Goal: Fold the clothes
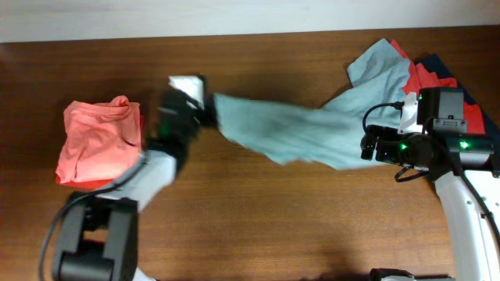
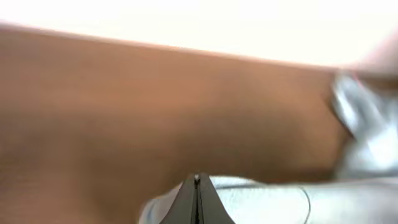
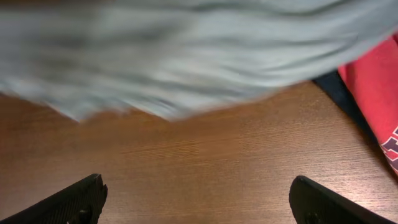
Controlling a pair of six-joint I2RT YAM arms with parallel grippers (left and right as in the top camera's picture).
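Note:
The pale grey-blue T-shirt (image 1: pixel 305 129) lies stretched across the middle of the table, from my left gripper to the pile at the right. My left gripper (image 1: pixel 209 112) is shut on the shirt's left end; in the left wrist view its closed fingers (image 2: pixel 197 186) pinch the pale cloth (image 2: pixel 267 202). My right gripper (image 1: pixel 366 146) is open and empty over bare wood, just beside the shirt's right part. In the right wrist view the grey-blue shirt (image 3: pixel 186 56) fills the top, above the spread fingers (image 3: pixel 198 199). A coral-orange shirt (image 1: pixel 98 140) lies folded at the left.
A red shirt (image 1: pixel 430 74) with white print and a navy one (image 1: pixel 469 97) lie under the grey-blue shirt at the back right; they also show in the right wrist view (image 3: pixel 373 87). The wooden table (image 1: pixel 297 218) ends at a pale wall behind.

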